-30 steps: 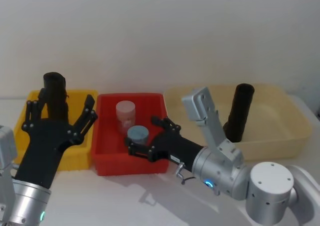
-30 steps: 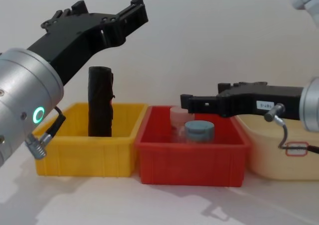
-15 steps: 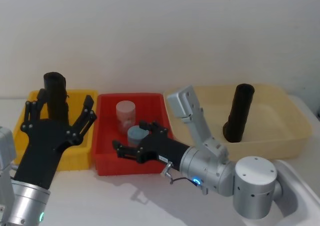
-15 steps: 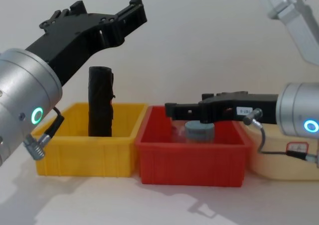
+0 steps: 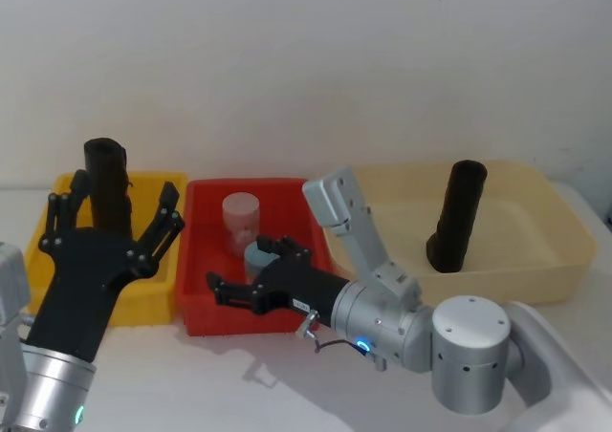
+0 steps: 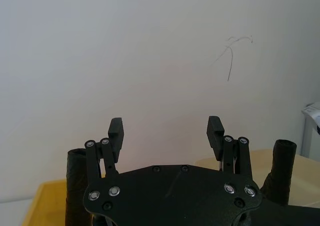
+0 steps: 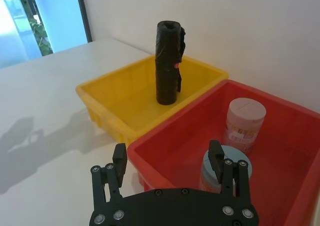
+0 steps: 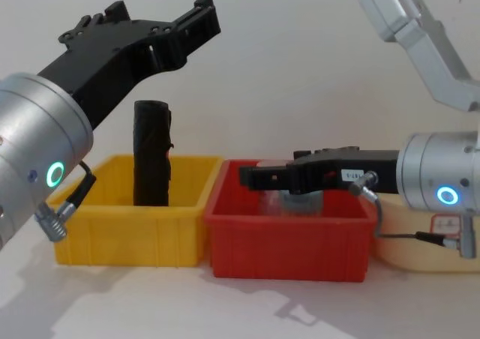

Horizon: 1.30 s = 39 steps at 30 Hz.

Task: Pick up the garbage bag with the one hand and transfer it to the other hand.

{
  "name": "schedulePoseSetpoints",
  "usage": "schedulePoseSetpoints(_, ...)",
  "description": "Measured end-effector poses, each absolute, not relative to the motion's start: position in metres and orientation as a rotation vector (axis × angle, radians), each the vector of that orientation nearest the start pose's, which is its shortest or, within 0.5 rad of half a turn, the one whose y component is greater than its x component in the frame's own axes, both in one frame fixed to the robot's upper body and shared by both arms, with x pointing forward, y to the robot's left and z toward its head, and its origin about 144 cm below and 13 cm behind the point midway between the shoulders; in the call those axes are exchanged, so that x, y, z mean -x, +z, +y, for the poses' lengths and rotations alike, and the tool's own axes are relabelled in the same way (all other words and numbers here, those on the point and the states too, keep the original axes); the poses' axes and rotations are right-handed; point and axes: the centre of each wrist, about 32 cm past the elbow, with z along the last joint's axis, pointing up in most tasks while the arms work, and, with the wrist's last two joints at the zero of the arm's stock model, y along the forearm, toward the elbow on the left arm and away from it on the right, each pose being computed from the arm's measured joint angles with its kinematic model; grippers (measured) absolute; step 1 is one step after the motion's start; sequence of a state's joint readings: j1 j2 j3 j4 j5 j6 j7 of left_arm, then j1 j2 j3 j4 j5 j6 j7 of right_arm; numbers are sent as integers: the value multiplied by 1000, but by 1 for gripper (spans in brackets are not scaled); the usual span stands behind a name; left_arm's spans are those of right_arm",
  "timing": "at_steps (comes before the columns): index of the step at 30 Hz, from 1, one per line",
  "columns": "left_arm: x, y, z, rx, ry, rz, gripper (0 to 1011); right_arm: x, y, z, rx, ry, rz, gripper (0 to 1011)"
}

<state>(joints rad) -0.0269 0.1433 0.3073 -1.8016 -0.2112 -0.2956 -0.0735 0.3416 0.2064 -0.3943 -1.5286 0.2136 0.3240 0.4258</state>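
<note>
- Left gripper (image 5: 115, 207), black, two-fingered, on a silver arm with a green ring: fingers spread wide, nothing between them.
- Chest view: it hangs well above the yellow plastic bin (image 8: 131, 238), clear of everything in it, and points toward the white wall.
- Garbage bag (image 7: 167, 61), a thick black plastic roll: it stands upright in the yellow bin, toward the back wall, with a loose flap down one side of its upper half. Nothing grips it.
- Head view: the bag's top shows between the left gripper's spread fingers. Chest view puts the gripper higher than the bag, with a gap between them.
- Right gripper (image 7: 167, 152), slim and black, on a silver arm with a pale blue ring: fingers apart and empty.
- It reaches across the red plastic bin (image 8: 289, 241), just above the rim, with its tips aimed at the yellow bin.
- Red bin contents: a clear jar with a pale pink lid (image 7: 245, 118) at the back and a shorter jar with a grey-blue lid (image 7: 234, 152) in front of it. The right gripper is just beside the blue-lidded jar; whether they touch cannot be told.
- The beige plastic tub (image 5: 521, 271), on the robot's right, holds a slimmer black roll (image 5: 459, 212) that leans slightly.
- The three containers sit side by side on the white table (image 5: 191, 375): yellow, red, beige, from the robot's left to its right.
</note>
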Motion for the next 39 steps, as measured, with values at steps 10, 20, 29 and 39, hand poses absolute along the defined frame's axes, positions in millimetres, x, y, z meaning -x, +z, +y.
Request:
schedulePoseSetpoints(10,-443,1215,163,466,1136,-271,1001,-538,1226,-168,166,-815,28,1001)
schedulePoseSetpoints(20,-443,1215,163,466,1136,-271,1001,-554,1222,-172,163,-852,42,1001)
schedulePoseSetpoints(29,-443,1215,163,466,1136,-271,1001,-565,1217,-178,167,-880,54,1001)
schedulePoseSetpoints(39,-443,1215,163,466,1136,-271,1001,-575,1212,-190,169,-908,71,1001)
